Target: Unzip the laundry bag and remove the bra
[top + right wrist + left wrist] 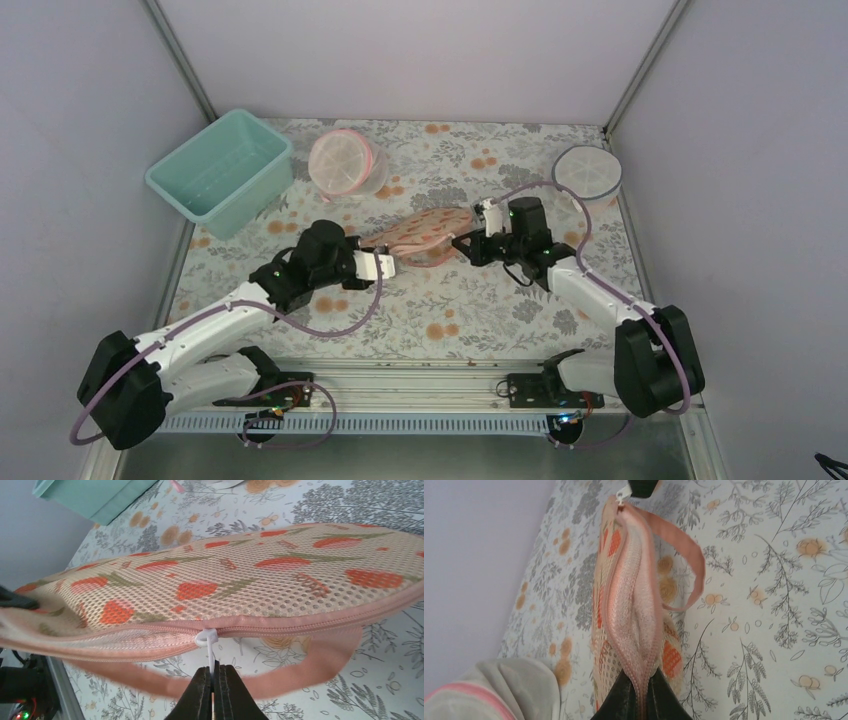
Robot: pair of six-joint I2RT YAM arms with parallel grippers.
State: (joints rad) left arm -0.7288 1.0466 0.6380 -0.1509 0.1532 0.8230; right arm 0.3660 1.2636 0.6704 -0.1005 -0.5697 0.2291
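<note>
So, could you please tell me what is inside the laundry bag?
The bag is part unzipped; through the opening only pale pink mesh lining shows. No bra is visible: the fabric covers the rest.

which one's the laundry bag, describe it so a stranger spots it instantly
On the floral table, look at the middle, where the left gripper clamps one end and the right gripper pinches a white zip pull. The laundry bag between them is flat, oval, peach with orange-red flowers, unlike the round white pink-rimmed mesh pod and grey-rimmed mesh pod behind.
</note>
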